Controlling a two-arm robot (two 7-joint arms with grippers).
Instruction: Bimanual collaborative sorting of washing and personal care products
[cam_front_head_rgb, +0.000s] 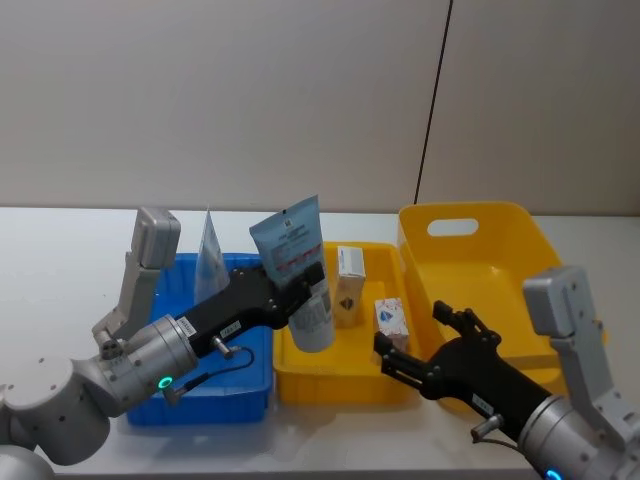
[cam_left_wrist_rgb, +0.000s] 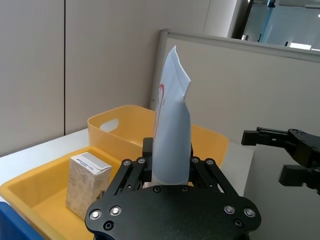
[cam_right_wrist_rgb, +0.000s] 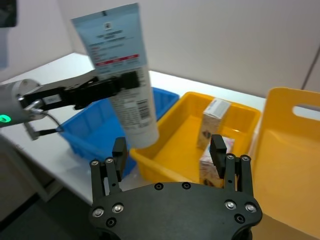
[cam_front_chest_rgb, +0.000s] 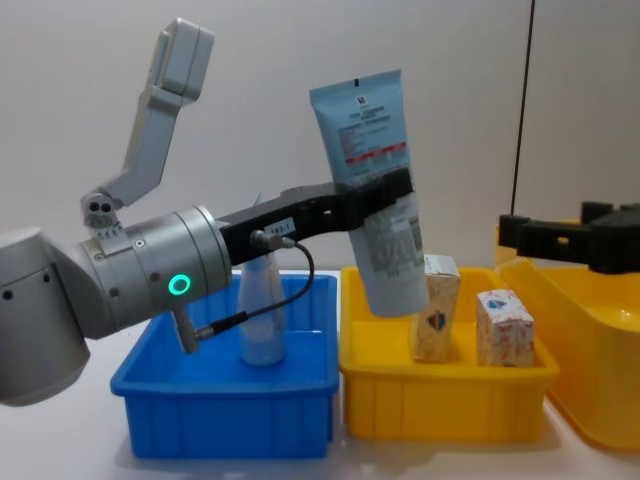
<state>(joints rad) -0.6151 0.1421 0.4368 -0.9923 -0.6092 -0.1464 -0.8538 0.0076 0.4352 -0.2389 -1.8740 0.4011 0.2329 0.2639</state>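
In the blue bin (cam_front_chest_rgb: 225, 405) stands a small tube (cam_front_chest_rgb: 262, 315). Over the small yellow bin (cam_front_chest_rgb: 440, 405), the left gripper (cam_front_chest_rgb: 388, 196) grips a big tube (cam_front_chest_rgb: 360, 110), flat end up. A tall carton (cam_front_chest_rgb: 434, 305) and a short carton (cam_front_chest_rgb: 503, 327) stand inside it, and the right gripper (cam_front_head_rgb: 413, 335) has its fingers spread wide beside them.

Bright, even indoor light; soft, faint shadows.

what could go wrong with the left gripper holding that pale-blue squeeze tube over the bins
1. The left gripper grips the pale-blue soft squeeze tube at mid-body, tilted; the soft wall could slip or swing.
2. Its cap end hangs close beside the tall white carton in the small yellow plastic bin; lowering there could topple it.
3. The open right gripper sits near the short white carton and could bump it.
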